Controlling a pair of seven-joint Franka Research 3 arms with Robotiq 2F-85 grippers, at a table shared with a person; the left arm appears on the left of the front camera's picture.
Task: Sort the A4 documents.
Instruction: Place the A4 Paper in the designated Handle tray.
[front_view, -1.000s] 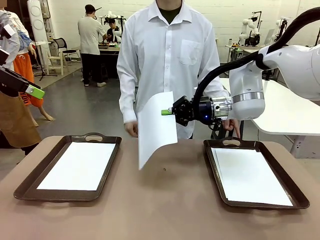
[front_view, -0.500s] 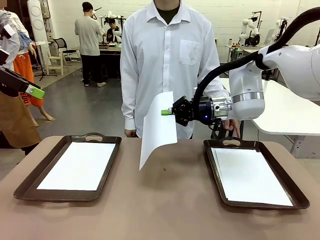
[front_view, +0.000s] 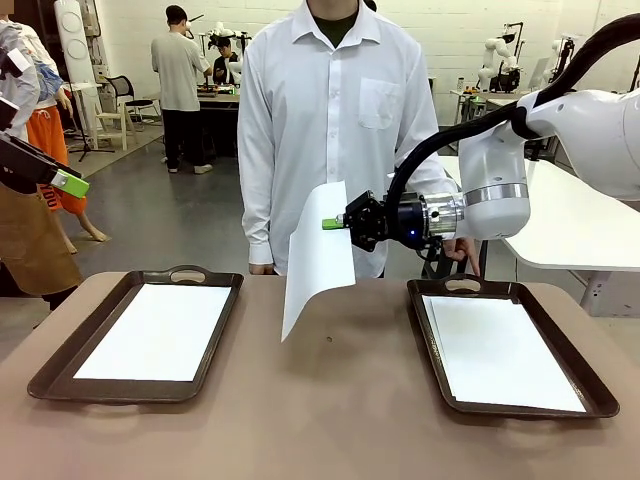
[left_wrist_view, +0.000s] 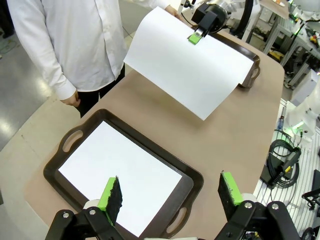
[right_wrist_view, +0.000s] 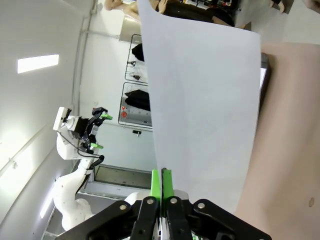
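Observation:
My right gripper (front_view: 333, 224) is shut on the edge of one A4 document (front_view: 320, 262), which hangs in the air above the table's middle, in front of the person. In the right wrist view the green pads (right_wrist_view: 162, 181) pinch this held sheet (right_wrist_view: 205, 110). Another white sheet (front_view: 155, 330) lies in the left tray (front_view: 60, 365), and overlapping sheets lie in the right tray (front_view: 420, 330). My left gripper (front_view: 70, 184) is raised at the far left. In its wrist view it hangs open (left_wrist_view: 170, 192) high above the left tray's sheet (left_wrist_view: 120, 167).
A person in a white shirt (front_view: 335, 110) stands at the far table edge, one hand (front_view: 262, 268) by the edge and the other (front_view: 462, 250) behind my right wrist. The brown table (front_view: 330, 410) is bare between the trays.
The hanging sheet has swung slightly to the right. The person's hand near it has moved only a little by the table edge. My grippers have stayed where they were.

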